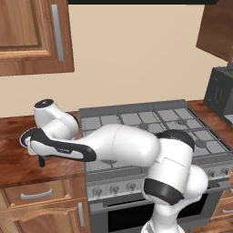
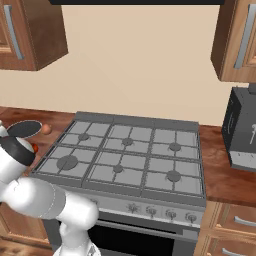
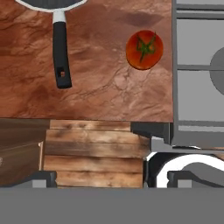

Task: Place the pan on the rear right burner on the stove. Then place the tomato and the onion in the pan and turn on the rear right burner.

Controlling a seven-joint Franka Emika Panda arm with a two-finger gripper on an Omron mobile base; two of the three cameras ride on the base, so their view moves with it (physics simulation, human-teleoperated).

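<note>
Two dark fingertips (image 3: pixel 43 178) of the gripper (image 3: pixel 107 179) rise at the bottom of the hand view, spread wide with nothing between them, poised above the wooden floor in front of the counter edge. Beyond them on the reddish-brown counter (image 3: pixel 100 87) lies the small round black frying pan (image 3: pixel 52 3), its short straight black handle (image 3: pixel 61 52) pointing back toward the gripper, long axis running away from the hand and a little to one side of its centre. One small red-orange tomato (image 3: pixel 145 49) sits just beside the wide grey steel stove (image 3: pixel 197 65), apart from the pan. One pale tan onion (image 2: pixel 46 129) rests near the pan's far side. Reaching the handle calls, I judge, for a forward move over the counter; the rear right burner (image 2: pixel 174 147) stands bare.
</note>
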